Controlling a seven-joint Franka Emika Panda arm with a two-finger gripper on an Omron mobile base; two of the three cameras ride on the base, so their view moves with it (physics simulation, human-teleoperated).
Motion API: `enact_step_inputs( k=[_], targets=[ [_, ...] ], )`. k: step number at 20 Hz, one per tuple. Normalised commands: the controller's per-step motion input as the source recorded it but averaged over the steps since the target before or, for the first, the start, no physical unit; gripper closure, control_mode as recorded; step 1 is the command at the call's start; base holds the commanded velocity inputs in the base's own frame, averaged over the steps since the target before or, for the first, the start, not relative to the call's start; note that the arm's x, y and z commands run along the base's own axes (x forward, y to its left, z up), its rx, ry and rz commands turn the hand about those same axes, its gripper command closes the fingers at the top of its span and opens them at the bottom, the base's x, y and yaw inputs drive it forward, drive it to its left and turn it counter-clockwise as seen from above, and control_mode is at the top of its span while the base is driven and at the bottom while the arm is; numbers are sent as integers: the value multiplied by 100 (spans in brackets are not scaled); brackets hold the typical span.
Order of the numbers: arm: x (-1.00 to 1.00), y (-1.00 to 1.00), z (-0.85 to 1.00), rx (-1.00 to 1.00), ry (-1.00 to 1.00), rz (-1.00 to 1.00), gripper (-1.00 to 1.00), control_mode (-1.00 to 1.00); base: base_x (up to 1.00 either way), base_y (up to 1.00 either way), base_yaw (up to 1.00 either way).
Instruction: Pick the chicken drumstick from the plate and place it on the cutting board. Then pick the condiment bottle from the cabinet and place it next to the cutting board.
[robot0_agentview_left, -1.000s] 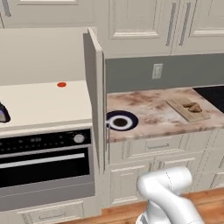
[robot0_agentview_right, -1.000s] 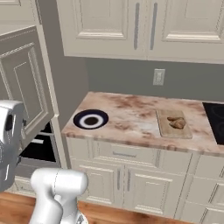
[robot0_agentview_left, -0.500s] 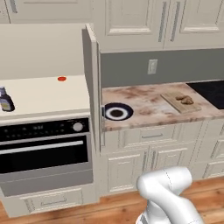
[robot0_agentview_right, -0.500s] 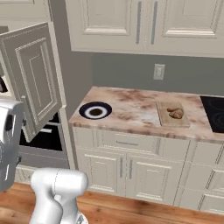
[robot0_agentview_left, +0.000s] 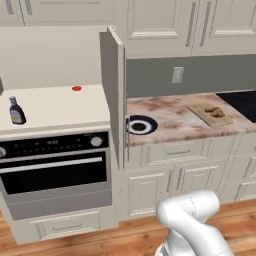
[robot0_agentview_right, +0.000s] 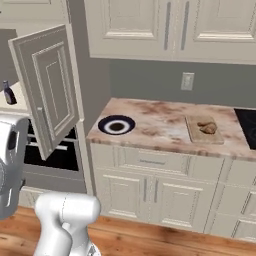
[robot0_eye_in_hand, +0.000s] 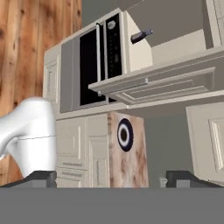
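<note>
Near: our gripper (robot0_eye_in_hand: 109, 178) low in hand view, jaws spread wide, nothing between them. Beyond it we see oven (robot0_agentview_left: 55, 162) with dark glass door under cabinet (robot0_agentview_left: 55, 107) shelf. Cabinet door (robot0_agentview_right: 47, 90) stands open. Condiment bottle (robot0_agentview_left: 16, 111) upright on cream shelf, left side; small red disc (robot0_agentview_left: 76, 88) further back. Plate (robot0_agentview_right: 116, 125) bare at countertop's (robot0_agentview_right: 160, 125) left end. Farther right, chicken drumstick (robot0_agentview_right: 207, 127) lies on cutting board (robot0_agentview_right: 204, 130), near stovetop (robot0_agentview_left: 242, 102).

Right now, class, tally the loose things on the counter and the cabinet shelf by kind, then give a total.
Plates: 1, plate
Cutting boards: 1, cutting board
Drumsticks: 1, chicken drumstick
Bottles: 1, condiment bottle
Red discs: 1, red disc
Total: 5
</note>
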Motion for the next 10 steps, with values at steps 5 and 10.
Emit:
enact_step_inputs(
  k=[5,10],
  targets=[
    [0,0,0,0,0,0,-100,100,-14,68,0],
    [0,0,0,0,0,0,-100,100,-22,63,0]
  ],
)
